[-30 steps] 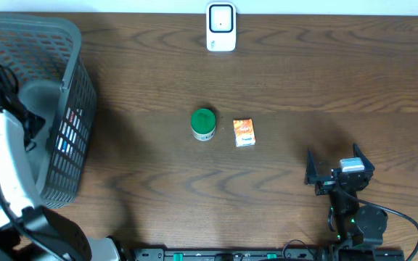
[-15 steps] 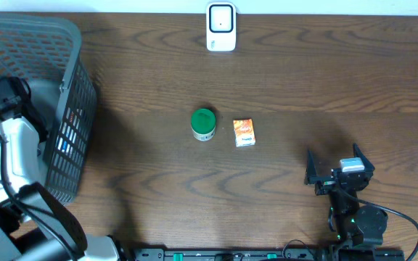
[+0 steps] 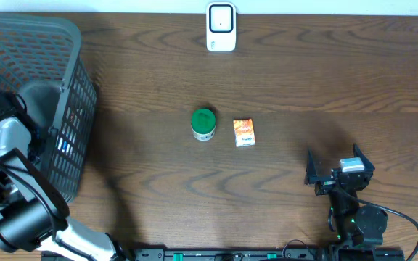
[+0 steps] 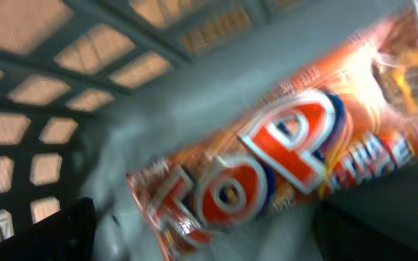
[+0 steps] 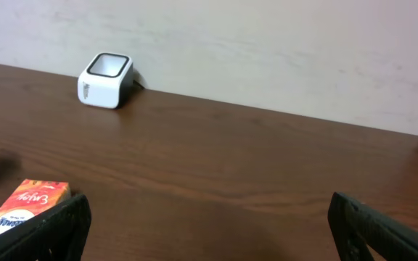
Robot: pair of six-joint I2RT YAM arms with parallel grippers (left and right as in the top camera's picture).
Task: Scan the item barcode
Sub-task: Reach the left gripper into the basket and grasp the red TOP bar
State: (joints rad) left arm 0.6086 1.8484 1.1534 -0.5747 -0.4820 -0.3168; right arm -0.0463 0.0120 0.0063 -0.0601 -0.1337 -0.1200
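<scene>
The left gripper [image 4: 205,239] is shown inside the grey mesh basket [image 3: 31,26], its jaws spread wide with nothing pinched between them; only its dark fingertips [image 4: 53,233] are seen, at the lower corners of the wrist view. Directly ahead of the spread jaws, an orange packet lettered "TOP" [image 4: 281,156] is seen lying aslant on a grey surface within the basket. It is blurred, and contact with the fingers cannot be determined. The right gripper [image 3: 334,163] is held well above the wooden table [image 3: 303,87], its jaws likewise spread and empty. Ahead of it and to its left, a small orange carton [image 3: 244,133] is laid flat, with a green-lidded jar [image 3: 203,124] just beside the carton on the farther side. Far ahead, near the table's rear edge, the white barcode scanner [image 3: 221,27] is placed.
</scene>
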